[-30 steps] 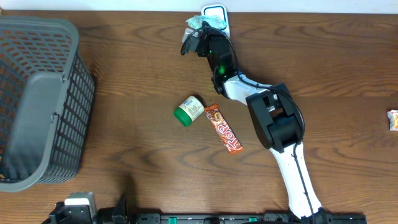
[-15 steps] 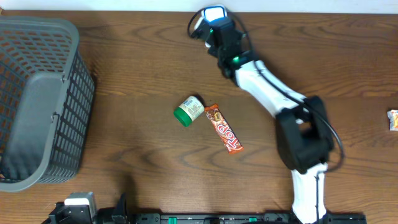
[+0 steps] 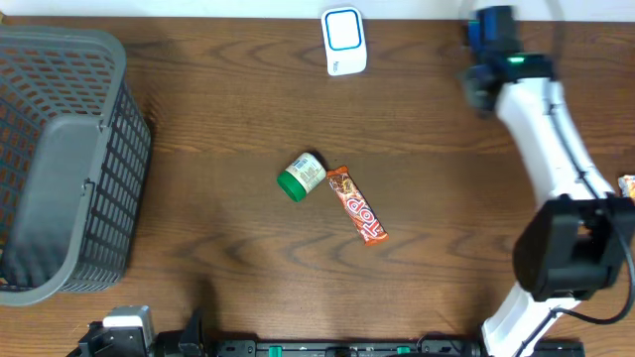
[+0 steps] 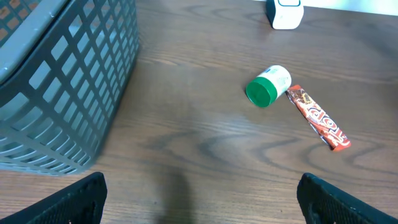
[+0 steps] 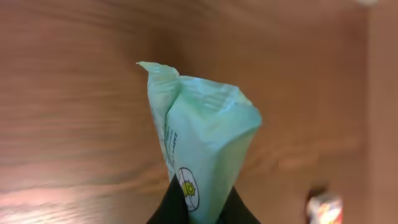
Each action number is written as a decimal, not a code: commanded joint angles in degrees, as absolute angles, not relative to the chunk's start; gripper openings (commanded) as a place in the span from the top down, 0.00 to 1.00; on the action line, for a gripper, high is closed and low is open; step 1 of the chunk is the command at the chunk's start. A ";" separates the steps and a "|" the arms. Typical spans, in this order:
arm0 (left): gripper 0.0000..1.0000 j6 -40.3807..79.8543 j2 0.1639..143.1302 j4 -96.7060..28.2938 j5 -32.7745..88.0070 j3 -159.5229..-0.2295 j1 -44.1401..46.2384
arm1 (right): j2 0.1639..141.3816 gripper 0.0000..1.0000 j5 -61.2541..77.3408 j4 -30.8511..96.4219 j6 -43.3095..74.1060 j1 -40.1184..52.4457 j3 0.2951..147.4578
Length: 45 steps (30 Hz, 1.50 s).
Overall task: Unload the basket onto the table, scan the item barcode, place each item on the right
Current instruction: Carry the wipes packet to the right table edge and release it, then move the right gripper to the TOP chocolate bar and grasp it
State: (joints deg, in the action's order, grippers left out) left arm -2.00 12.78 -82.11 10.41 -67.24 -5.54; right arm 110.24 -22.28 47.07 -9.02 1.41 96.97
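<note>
Above the desk [image 3: 218,258], my left claw [image 4: 205,202] hangs spread wide, idle. The white scanner [image 3: 344,40] sits well left of my right claw [image 5: 199,208], which pinches the green packet [image 5: 199,130] by one end, I reckon to leave its print uncovered.

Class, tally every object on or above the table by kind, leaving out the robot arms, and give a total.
Grey plastic mesh basket: 1
White barcode scanner with blue-ringed face: 1
White bottle with green cap: 1
Orange wrapped candy bar: 1
Mint-green soft packet, held in the right gripper: 1
Small orange-and-white packet at the overhead view's right edge: 1
Total: 6
</note>
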 commanded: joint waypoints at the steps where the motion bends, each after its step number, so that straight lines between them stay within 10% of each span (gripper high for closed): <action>1: 0.02 -2.92 12.58 -82.02 10.96 -67.44 -5.78 | 109.80 0.99 -10.00 48.12 6.37 -8.16 97.01; 15: 0.02 -2.92 12.58 -82.02 10.96 -67.44 -5.78 | 111.53 0.99 12.34 44.73 15.81 -37.98 92.97; 30: 0.02 -2.92 12.58 -82.02 10.96 -67.44 -5.78 | 116.38 0.96 12.36 28.84 15.86 -41.41 76.25; 31: 0.02 -2.92 12.58 -82.02 10.96 -67.44 -5.78 | 116.38 0.86 12.34 28.77 15.86 -41.43 76.23; 33: 0.02 -2.92 12.58 -82.02 10.96 -67.44 -5.78 | 116.11 0.32 12.36 28.75 15.86 -41.47 76.36; 36: 0.02 -2.92 12.58 -82.02 10.96 -67.44 -5.78 | 114.63 0.01 12.32 29.78 15.88 -41.71 77.25; 45: 0.02 -2.92 12.58 -82.02 10.96 -67.44 -5.78 | 102.45 0.01 14.06 38.39 22.48 -41.71 94.28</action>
